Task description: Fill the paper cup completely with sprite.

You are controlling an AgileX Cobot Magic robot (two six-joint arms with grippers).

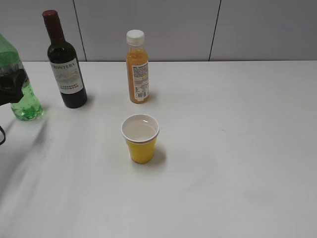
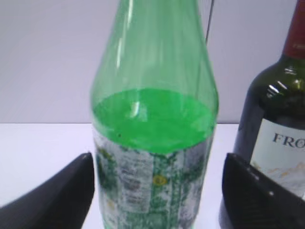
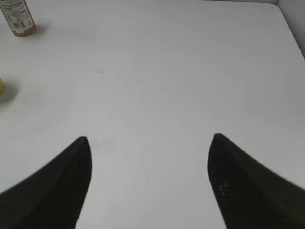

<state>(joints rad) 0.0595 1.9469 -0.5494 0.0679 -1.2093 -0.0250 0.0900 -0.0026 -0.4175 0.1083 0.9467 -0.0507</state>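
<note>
Left tool [image 2: 155,191] jaws seemingly apart; right tool [image 3: 148,143] spread wide.

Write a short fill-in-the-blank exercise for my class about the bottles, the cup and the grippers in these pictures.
1. The paper cup is ____ on the outside.
2. The orange juice bottle has a ____ cap.
3. The sprite bottle sits between the left gripper's ____ jaws.
4. The right gripper holds ____.

Missing words: yellow; white; open; nothing

Wine bottle [image 1: 67,69], juice bottle [image 1: 137,67] (both upright), table [image 1: 237,148].
</note>
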